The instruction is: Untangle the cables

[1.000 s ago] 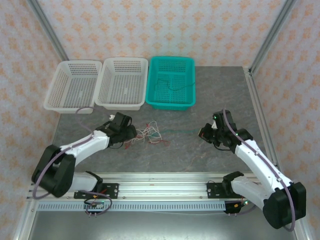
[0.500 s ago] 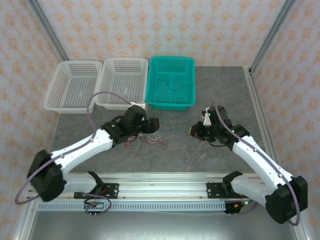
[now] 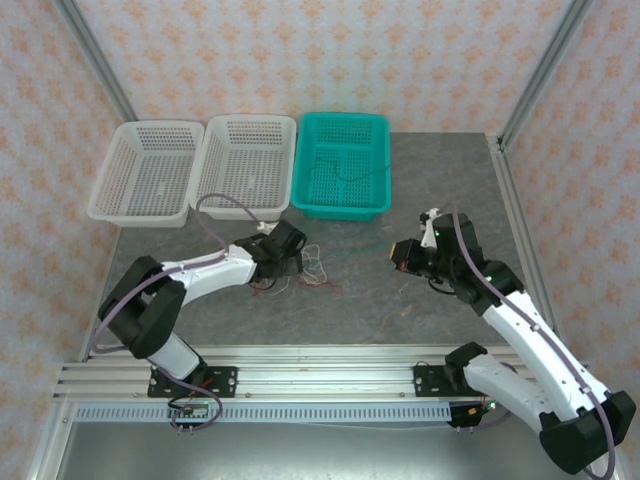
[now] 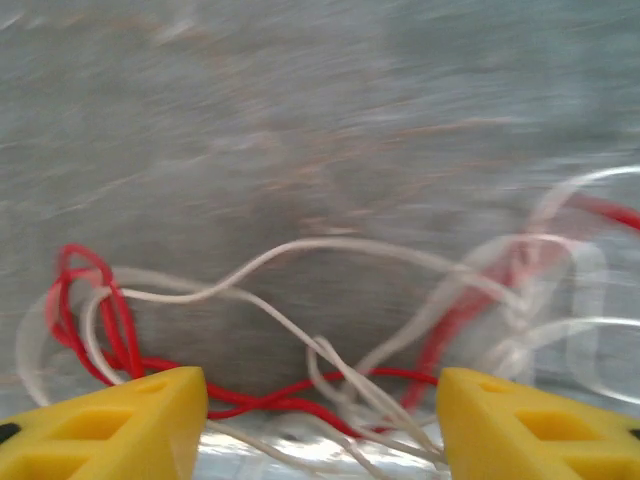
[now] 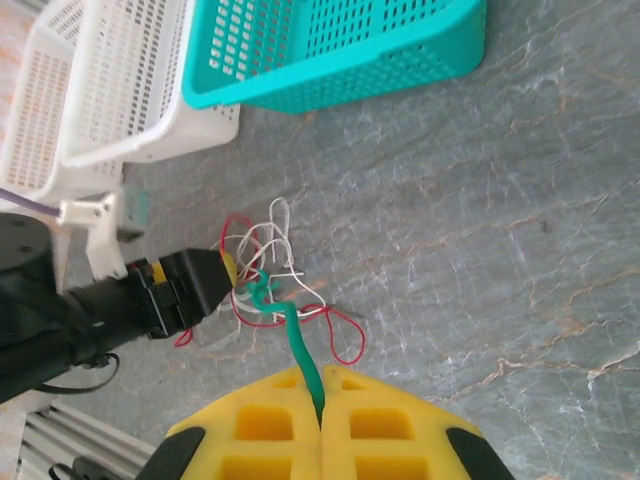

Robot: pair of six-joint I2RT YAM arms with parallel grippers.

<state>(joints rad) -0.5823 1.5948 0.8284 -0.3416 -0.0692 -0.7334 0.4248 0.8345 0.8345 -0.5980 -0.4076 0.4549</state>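
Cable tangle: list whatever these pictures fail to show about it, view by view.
- Top external: the tangle is too small to tell single strands apart.
- Left wrist: motion blur smears the white cable and the red cable at the right. The lower edge cuts off the strands passing through the open left gripper.
- Right wrist: the near end of the green cable is hidden inside the shut right gripper.

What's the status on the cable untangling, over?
Left end effector open, low over the red and white tangle. Right end effector shut on the green cable, running to the tangle. Baskets stand side by side at the back.
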